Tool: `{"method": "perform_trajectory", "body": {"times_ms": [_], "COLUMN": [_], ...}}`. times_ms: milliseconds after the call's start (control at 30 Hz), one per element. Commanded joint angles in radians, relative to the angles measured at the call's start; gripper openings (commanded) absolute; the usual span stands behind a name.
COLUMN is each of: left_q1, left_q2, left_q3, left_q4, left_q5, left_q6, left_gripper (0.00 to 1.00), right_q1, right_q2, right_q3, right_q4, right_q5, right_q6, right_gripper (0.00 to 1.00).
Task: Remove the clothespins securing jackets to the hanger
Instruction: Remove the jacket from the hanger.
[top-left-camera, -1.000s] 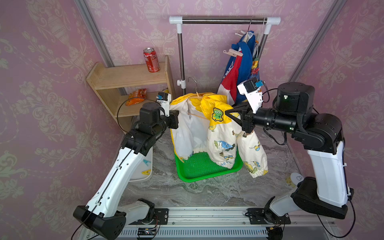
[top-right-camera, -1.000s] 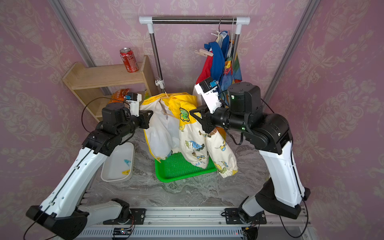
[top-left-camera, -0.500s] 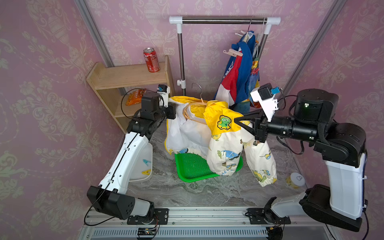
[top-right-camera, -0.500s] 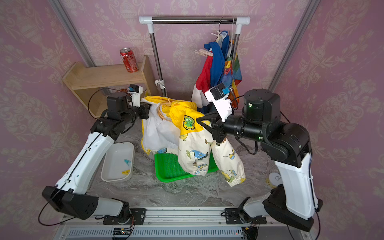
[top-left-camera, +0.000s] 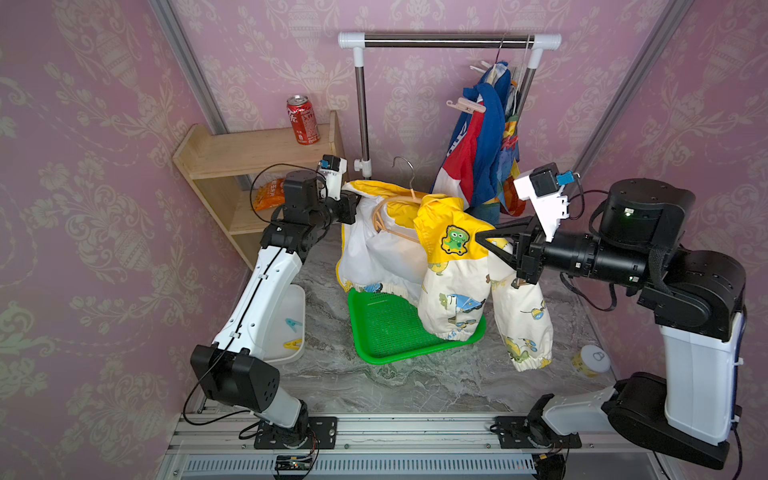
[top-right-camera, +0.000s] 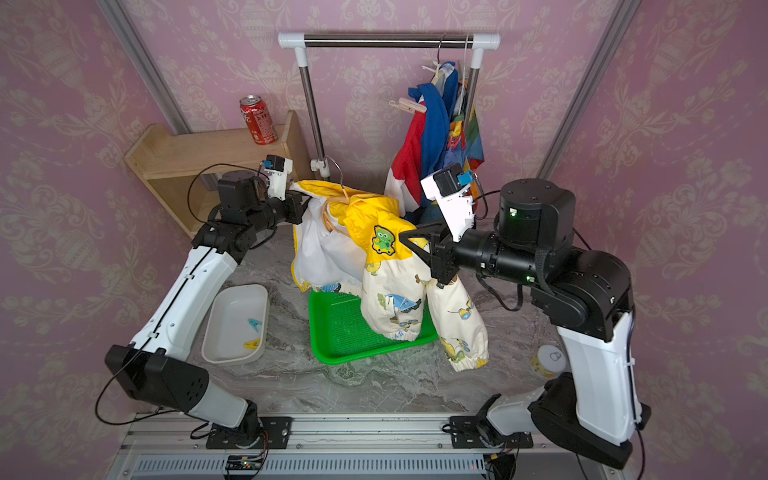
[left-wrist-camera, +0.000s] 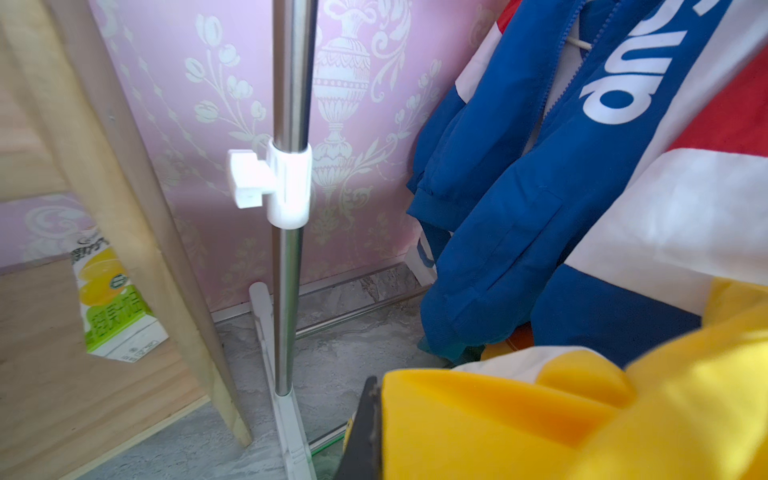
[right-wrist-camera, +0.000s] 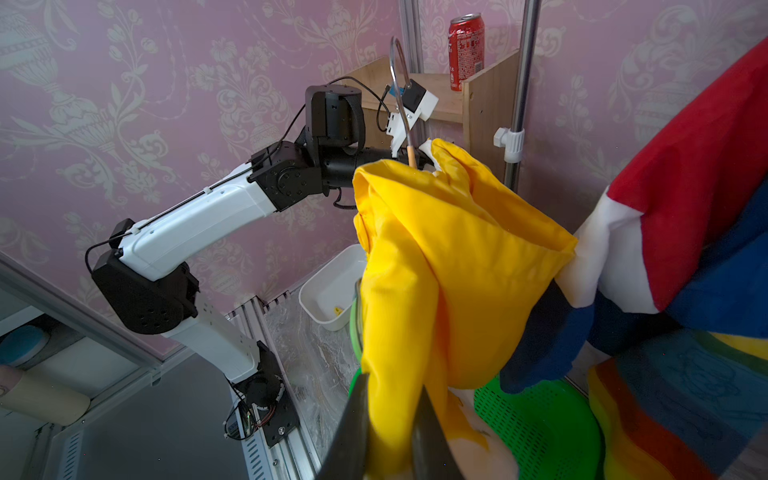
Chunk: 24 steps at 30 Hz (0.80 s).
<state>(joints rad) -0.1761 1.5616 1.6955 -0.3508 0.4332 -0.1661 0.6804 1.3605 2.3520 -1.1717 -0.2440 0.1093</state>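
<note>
Now left claw (top-left-camera: 351, 206) and right claw (top-left-camera: 482, 241) each pinch the yellow jacket (top-left-camera: 451, 291) above the tray (top-left-camera: 386, 332); rack (top-left-camera: 362, 116) just behind.

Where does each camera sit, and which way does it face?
Both top views: high in front, looking down: left arm, right arm, yellow jacket.
Left wrist: on left arm, faces rack pole, blue jacket; one finger shows.
Right wrist: on right arm, faces left arm; own fingers pinch the yellow jacket.
Shared: every view shows the yellow jacket.
</note>
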Motion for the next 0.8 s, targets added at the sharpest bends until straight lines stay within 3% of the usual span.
{"method": "perform_trajectory", "body": {"times_ms": [0, 167, 467, 633, 767], "left_q1": [0.081, 0.081, 0.079, 0.080, 0.081], "left_q2": [0.075, 0.092, 0.191, 0.205, 0.203], "left_q3": [-0.052, -0.123, -0.008, -0.016, -0.077], "left_q4": [-0.014, 0.071, 0.076, 0.152, 0.254], "left_q5": [-0.179, -0.085, 0.140, 0.235, 0.318], "left_q6": [-0.053, -0.141, -0.208, -0.225, -0.284], "left_gripper": [0.00, 0.00, 0.00, 0.00, 0.00], "right_q1": [0.001, 0.001, 0.002, 0.002, 0.002], "right_q2": [-0.187, -0.295, -0.181, -0.187, -0.236], "right_q3": [0.016, -0.160, 0.016, -0.005, -0.043], "right_q4": [0.142, 0.356, 0.345, 0.379, 0.409], "right_q5": [-0.017, -0.044, -0.245, -0.241, -0.162], "right_q6": [0.017, 0.005, 0.019, 0.020, 0.003], "right_gripper": [0.00, 0.00, 0.00, 0.00, 0.00]}}
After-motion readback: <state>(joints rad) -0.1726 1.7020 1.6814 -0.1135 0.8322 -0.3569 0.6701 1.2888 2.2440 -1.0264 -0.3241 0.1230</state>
